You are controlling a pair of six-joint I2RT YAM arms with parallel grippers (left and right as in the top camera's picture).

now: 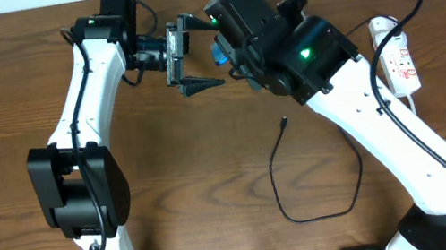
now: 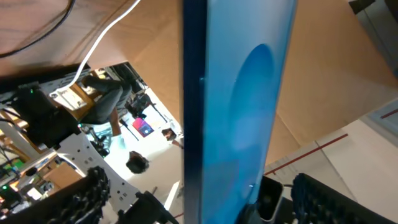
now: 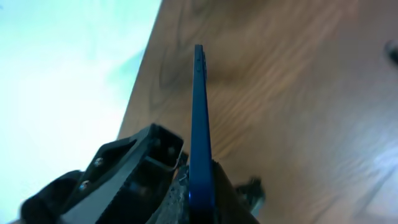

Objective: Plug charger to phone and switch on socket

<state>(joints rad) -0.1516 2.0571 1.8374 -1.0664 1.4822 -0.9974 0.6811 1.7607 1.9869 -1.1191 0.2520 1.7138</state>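
The phone (image 3: 200, 124) is clamped edge-on above the desk (image 1: 213, 172) by the clenched fingers of the right gripper (image 3: 196, 171). The left gripper's (image 2: 211, 200) fingers are spread wide either side of it, apart from it. The charger (image 1: 273, 171) is laid on the desk, near the socket (image 1: 399, 64).

place: robotics lab | cues: wooden table (image 1: 204, 173), two robot arms (image 1: 82, 87), equipment rack (image 2: 62, 102)

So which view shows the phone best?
Left wrist: the phone spans the frame's height, with its blue screen and oval visible. Right wrist shows it only edge-on; overhead gives just a small blue patch, mostly hidden.
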